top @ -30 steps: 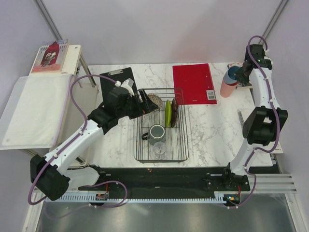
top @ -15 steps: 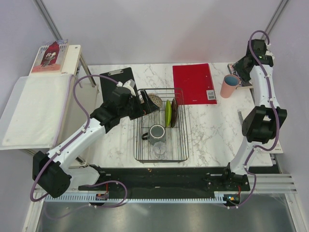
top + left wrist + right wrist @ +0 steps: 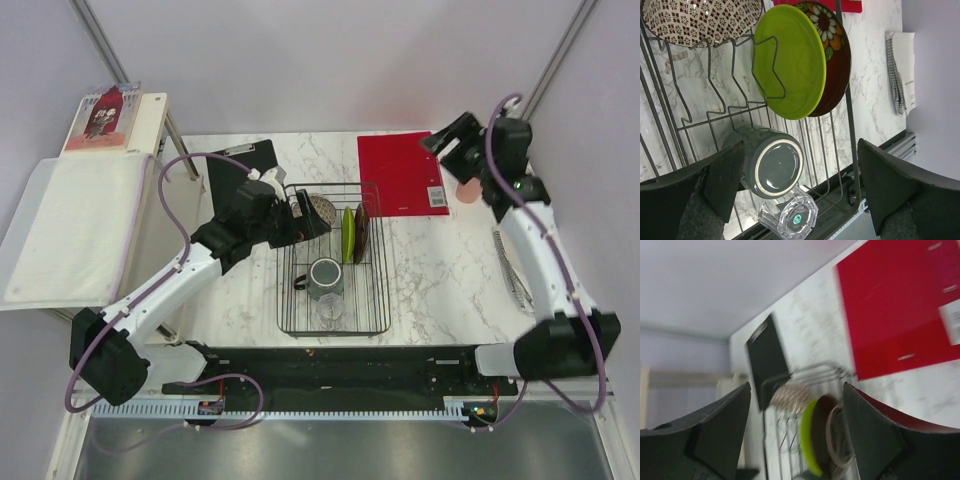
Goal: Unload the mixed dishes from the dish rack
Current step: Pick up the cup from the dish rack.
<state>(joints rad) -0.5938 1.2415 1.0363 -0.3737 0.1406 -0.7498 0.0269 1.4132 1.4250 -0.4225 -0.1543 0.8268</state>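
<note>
Right gripper (image 3: 796, 407) has released the pink cup (image 3: 467, 191) (on the marble (image 3: 440, 260), behind its spread empty fingers) and swung toward the wire dish rack (image 3: 385, 270). One out, five left. Left gripper (image 3: 800, 185) hangs wide open, empty: glossy lime-green plate (image 3: 790, 60) and dark red floral plate (image 3: 837, 55) upright beyond its fingertips, mesh-print bowl (image 3: 695, 20) further out, glazed grey mug (image 3: 772, 167) between the fingers, faceted clear glass (image 3: 790, 220) beside it. Likely next: descend, centre on the mug's slick wall.

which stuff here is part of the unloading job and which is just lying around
Job: rack, mug, green plate, red plate, bowl, glass, pink cup.
Lying about: red folder, clipboard, book, spiral notebook.
</note>
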